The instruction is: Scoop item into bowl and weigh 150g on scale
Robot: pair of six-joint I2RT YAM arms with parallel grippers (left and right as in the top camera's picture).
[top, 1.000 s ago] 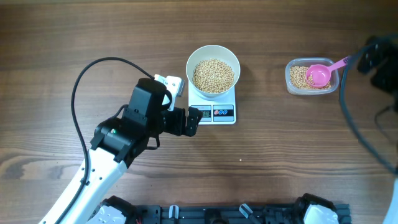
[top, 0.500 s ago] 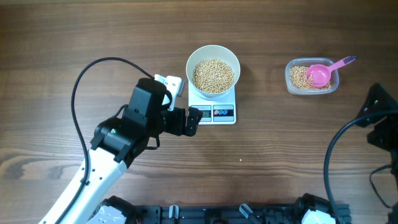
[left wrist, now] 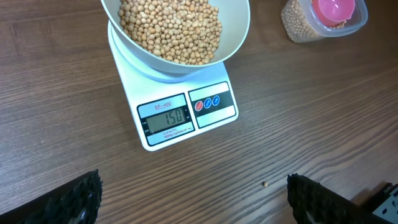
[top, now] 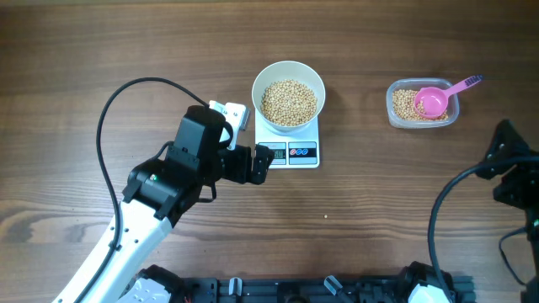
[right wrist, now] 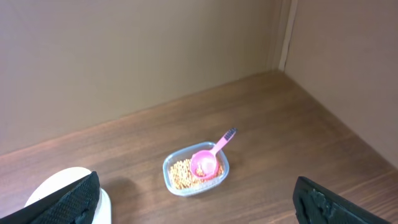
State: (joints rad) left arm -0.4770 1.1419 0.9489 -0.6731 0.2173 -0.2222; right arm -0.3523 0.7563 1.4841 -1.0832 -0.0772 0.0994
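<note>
The left arm (top: pixel 160 189) is seen with a white lower link (top: pixel 114 248), a black wrist housing (top: pixel 199 141), a small green light (top: pixel 154 178) and a looping black cable (top: pixel 152 80). Black, rough-textured fingers (left wrist: pixel 74 198) are shown in each wrist view.

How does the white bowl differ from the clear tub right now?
The bowl is round, opaque white, on the scale; the tub is rounded-rectangular, clear, on the table. The bowl holds only beans; the tub has a deep layer plus a pink scoop. Both hold tan beans.
</note>
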